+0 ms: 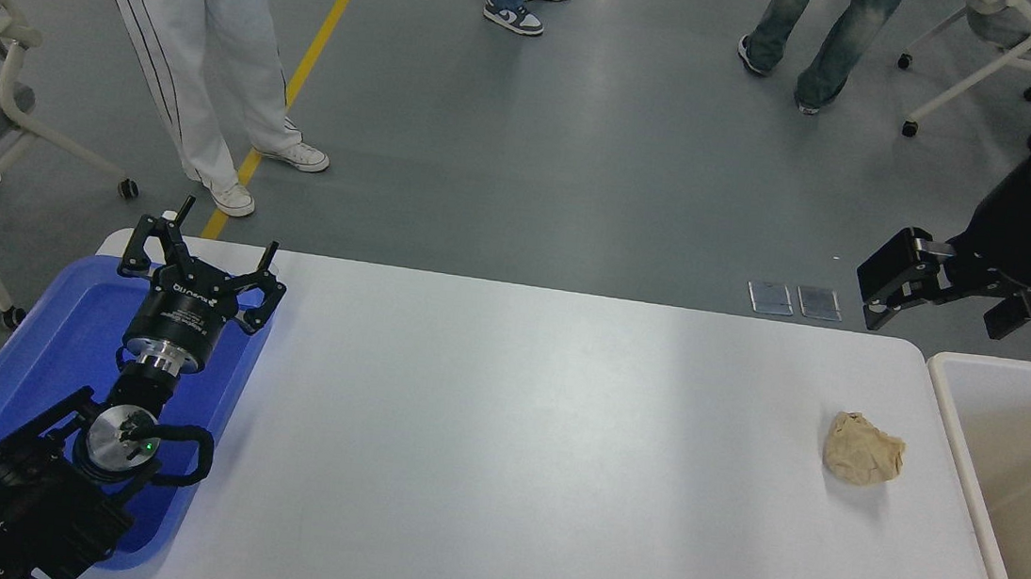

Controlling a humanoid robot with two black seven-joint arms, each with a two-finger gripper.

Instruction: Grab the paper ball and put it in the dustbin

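The paper ball, a wrinkly tan lump, lies on the white table near its right edge. The dustbin, cream-white with beige inner walls, stands just right of the table, a short way from the ball. My right gripper hangs open and empty in the air above and beyond the table's far right corner, well above the ball. My left gripper is open and parked over the blue tray at the lower left.
The blue tray takes up the table's left end. Several people stand on the grey floor beyond the table. A second white table and rolling chairs are at the far left, and another chair at the top right.
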